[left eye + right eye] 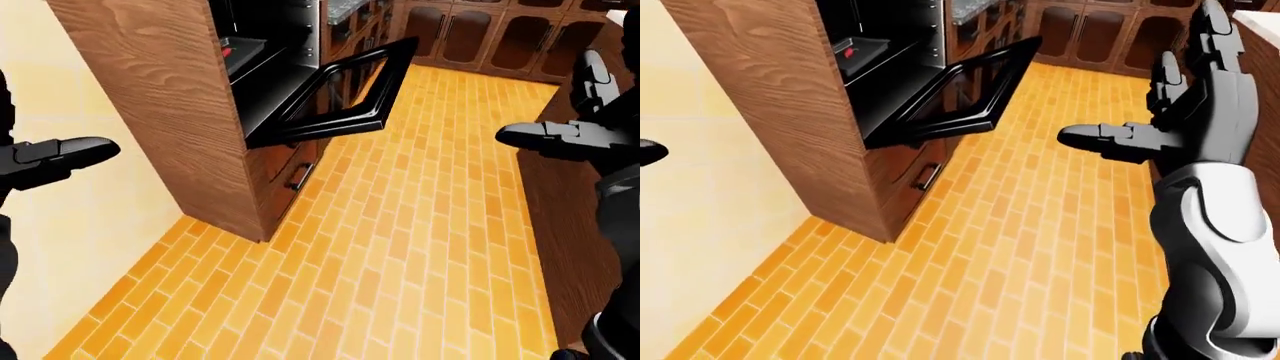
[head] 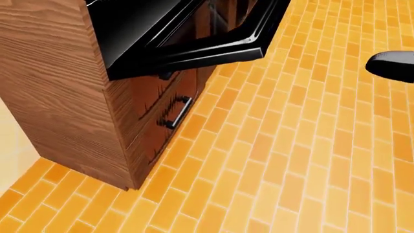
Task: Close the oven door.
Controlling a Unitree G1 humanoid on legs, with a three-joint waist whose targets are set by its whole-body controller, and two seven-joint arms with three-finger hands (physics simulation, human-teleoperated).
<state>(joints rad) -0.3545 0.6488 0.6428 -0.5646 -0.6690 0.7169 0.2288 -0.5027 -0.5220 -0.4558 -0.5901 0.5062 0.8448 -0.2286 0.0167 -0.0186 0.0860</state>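
The black oven door [image 1: 340, 94] hangs open, dropped down and out over the brick floor from the wall oven [image 1: 262, 52] set in a tall wooden cabinet [image 1: 160, 105]. It also shows in the head view [image 2: 213, 41]. My right hand [image 1: 1160, 112] is open, fingers spread, raised to the right of the door and apart from it. My left hand [image 1: 60, 156] is open at the left edge, left of the cabinet, holding nothing.
A drawer with a dark bar handle [image 2: 176, 112] sits under the oven. Dark wooden cabinets [image 1: 480, 34] line the top of the eye views. An orange brick floor [image 1: 400, 247] spreads to the right of the cabinet. A pale wall [image 1: 60, 225] is at left.
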